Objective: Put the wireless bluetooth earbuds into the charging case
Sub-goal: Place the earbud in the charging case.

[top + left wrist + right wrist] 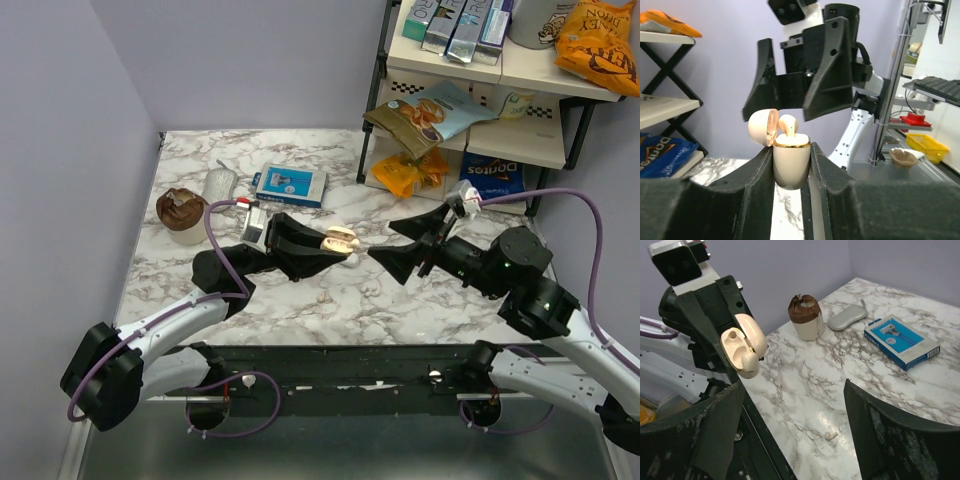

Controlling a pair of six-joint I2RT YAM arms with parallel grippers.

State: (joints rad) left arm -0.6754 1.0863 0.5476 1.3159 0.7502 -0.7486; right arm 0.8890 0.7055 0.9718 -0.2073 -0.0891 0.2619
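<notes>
My left gripper (340, 246) is shut on the cream charging case (340, 240) and holds it above the table with its lid open. In the left wrist view the case (791, 165) sits upright between the fingers, with one white earbud (788, 125) sticking out of it. My right gripper (382, 242) is open and empty, just right of the case and facing it. In the right wrist view (792, 390) the case (743, 347) shows at upper left with one socket empty. A second earbud (830, 435) lies loose on the marble below.
A brown-topped cup (182, 213), a grey oval case (220, 183) and a blue box (290, 185) stand at the back left. A black shelf rack (470, 110) with snack bags stands at the back right. The walls close in the left and back.
</notes>
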